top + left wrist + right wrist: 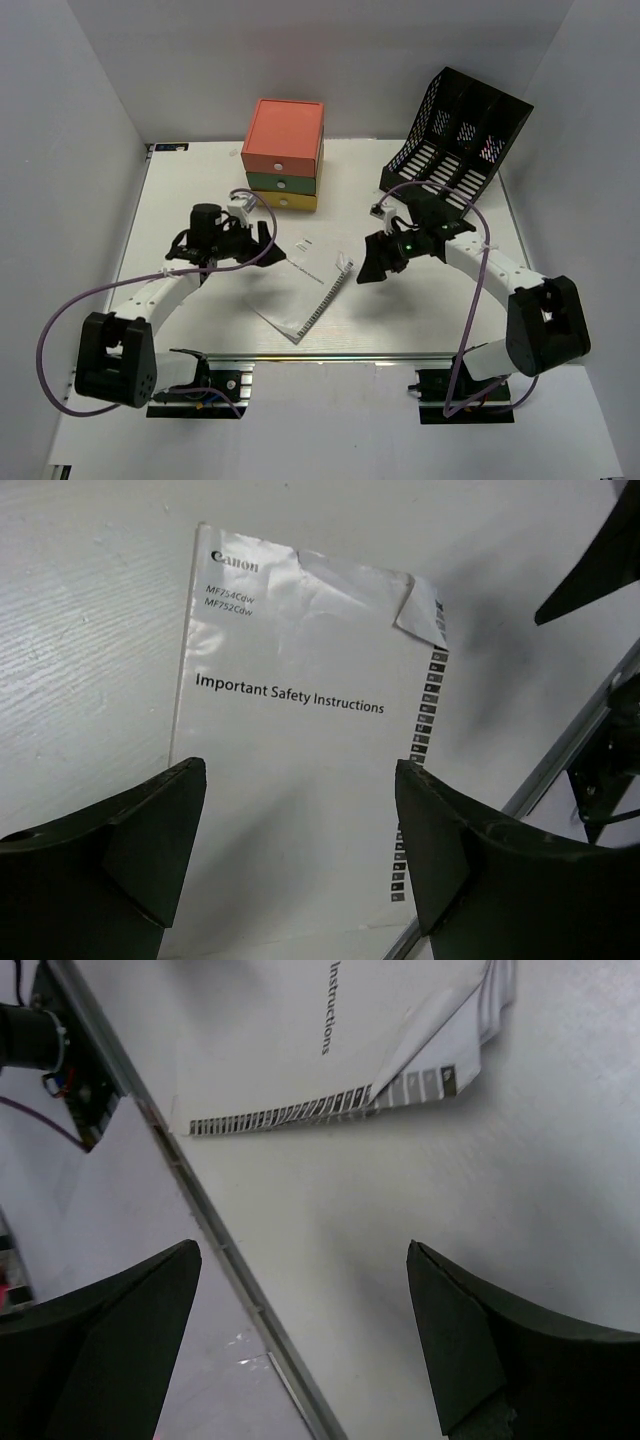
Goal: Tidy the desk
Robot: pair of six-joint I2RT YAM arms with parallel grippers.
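The left gripper (260,237) and right gripper (368,264) both hang with jaws apart and empty above the white desk (420,320), a safety booklet (305,287) lying flat between them.

Desk (185,205): one. Booklet (308,285): one. Drawer box (284,150): one, with three drawers (orange, green, yellow). Mesh rack (462,130): one, three slots. Grippers: two, left gripper (300,775) and right gripper (302,1250). Purple cables (45,340): two.
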